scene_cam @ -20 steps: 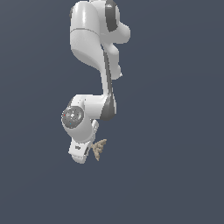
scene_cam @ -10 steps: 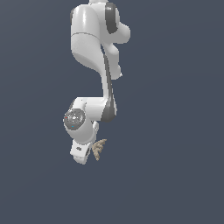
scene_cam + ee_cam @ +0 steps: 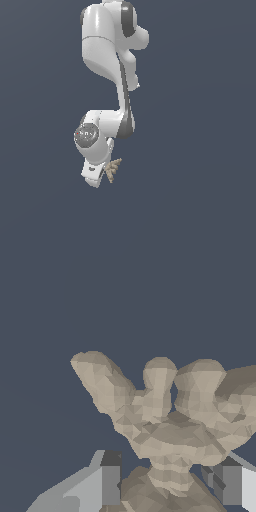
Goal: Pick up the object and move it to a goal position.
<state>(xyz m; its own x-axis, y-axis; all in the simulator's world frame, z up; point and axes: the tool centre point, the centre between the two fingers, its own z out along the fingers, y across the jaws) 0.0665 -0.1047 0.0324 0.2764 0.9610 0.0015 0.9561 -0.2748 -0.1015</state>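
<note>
The gripper (image 3: 167, 483) is open around the object (image 3: 170, 416), a tan, faceted, bumpy lump with rounded lobes fanning outward between grey, blocky fingers (image 3: 111, 478). In the exterior view the object (image 3: 113, 170) is beside the glossy white arm (image 3: 107, 45), against plain slate-blue.

Smooth, glossy white shell on the arm (image 3: 107, 45), plastic by the look of it, with soft highlights, dark grey bands at the joints and a duller grey disc at the wrist. Matt tan-beige on the object (image 3: 170, 421), bumpy and faceted, stone-like or clay-like, without any shine. Flat matt grey on the claw (image 3: 167, 483) fingers (image 3: 107, 481), smooth and blocky, darker at the pads.
</note>
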